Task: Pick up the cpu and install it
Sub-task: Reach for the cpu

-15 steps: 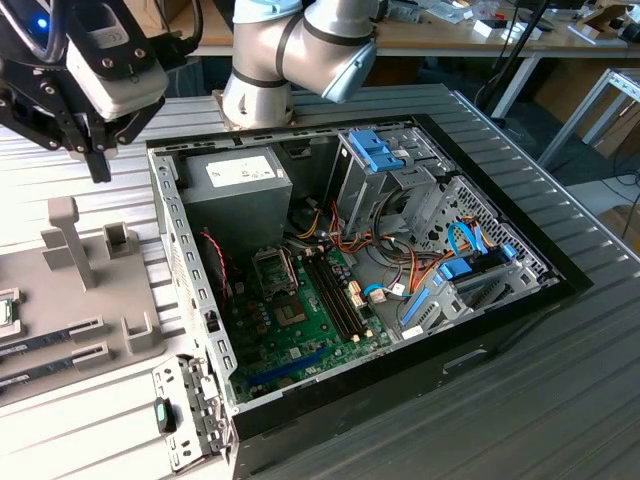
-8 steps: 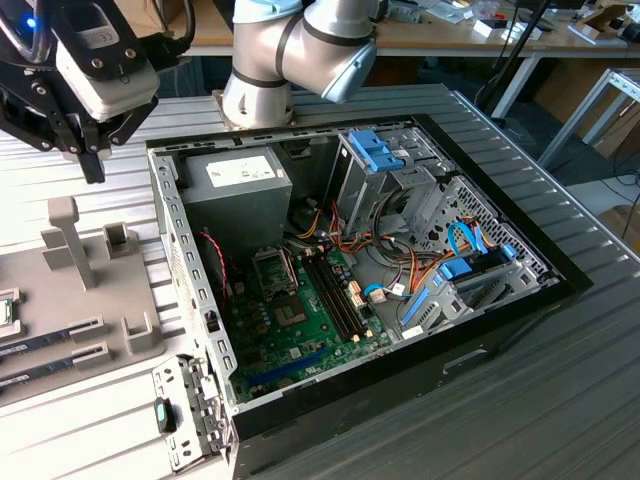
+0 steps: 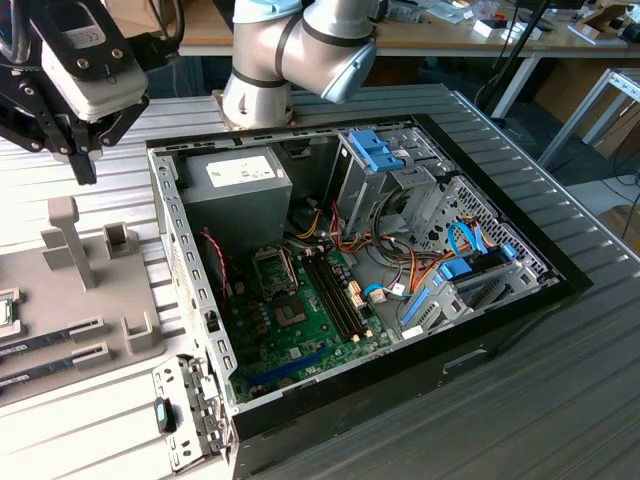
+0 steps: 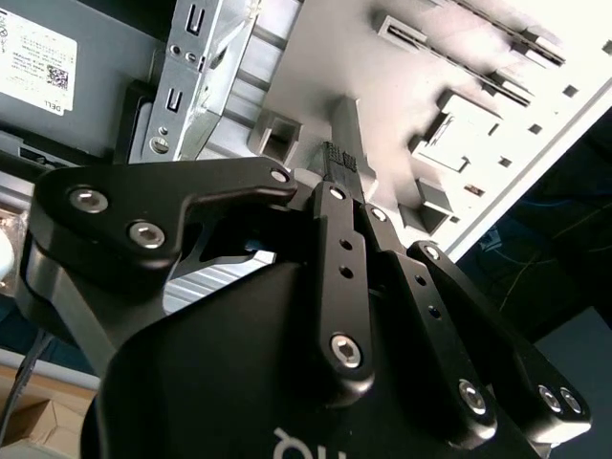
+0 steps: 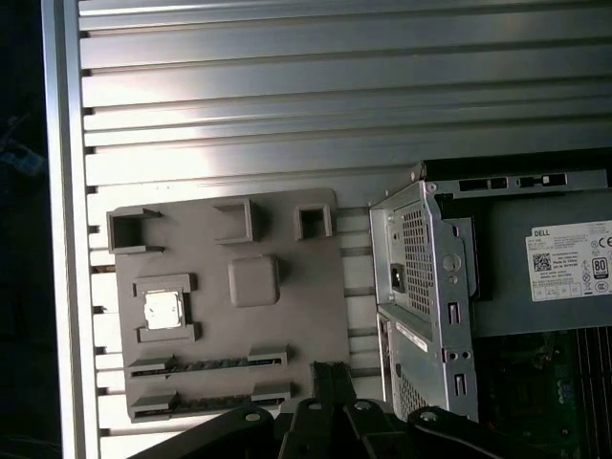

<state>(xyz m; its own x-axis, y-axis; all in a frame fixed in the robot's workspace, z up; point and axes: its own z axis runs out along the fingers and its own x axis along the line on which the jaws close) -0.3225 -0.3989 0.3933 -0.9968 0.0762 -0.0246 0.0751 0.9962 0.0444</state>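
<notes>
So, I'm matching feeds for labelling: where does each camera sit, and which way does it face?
Exterior view: off the arm, high up, looking down on the open computer case and grey tray; the arm and gripper show.
First wrist view: on the arm, facing down onto the tray, the cpu in its holder; the gripper's tips show.
Second wrist view: close behind the gripper, looking along its shut fingers to the tray.
Both wrist views share gripper, tray and power supply.

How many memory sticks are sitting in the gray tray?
2, side by side in the gray tray: one memory stick nearer the cpu, the other at the tray's edge. None seems hidden.
</notes>
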